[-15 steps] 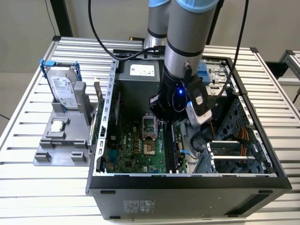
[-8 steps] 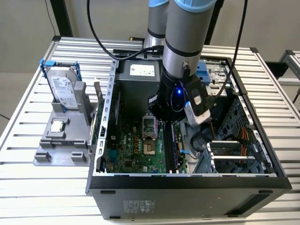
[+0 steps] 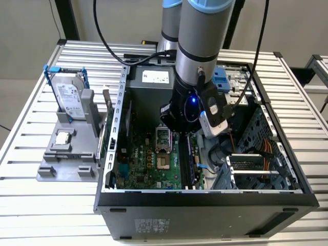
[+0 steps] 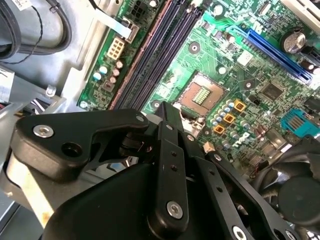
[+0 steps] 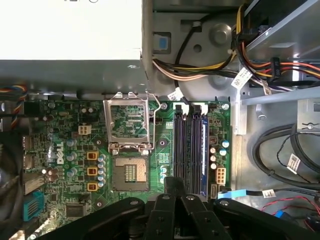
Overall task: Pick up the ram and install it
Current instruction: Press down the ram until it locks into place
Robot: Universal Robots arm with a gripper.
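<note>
Starting at the exterior view's left, the hard drive [image 3: 69,97] is standing upright in its blue bracket on the grey fixture [image 3: 51,169]. The small square processor chip [image 3: 62,137] is lying flat just in front of it, and both are sitting on the slatted table [image 3: 31,215]. Moving towards the middle, the open computer case [image 3: 205,197] is lying on its side with the green motherboard [image 3: 148,159] facing up.

I am reaching down into that case, and my gripper [image 3: 180,132] is hovering low over the board beside the empty processor socket [image 5: 129,172]. In both wrist views my gripper [image 4: 167,111] [image 5: 174,182] is showing its two black fingers pressed together (no gap between them), and nothing is clamped there.

The ram [image 5: 204,155] is standing on edge among the long memory slots [image 5: 186,150], in the outermost one, near my fingertips; whether I am touching it I cannot tell. Further to the exterior view's right, bundled cables [image 3: 266,154] are running along the case wall.
</note>
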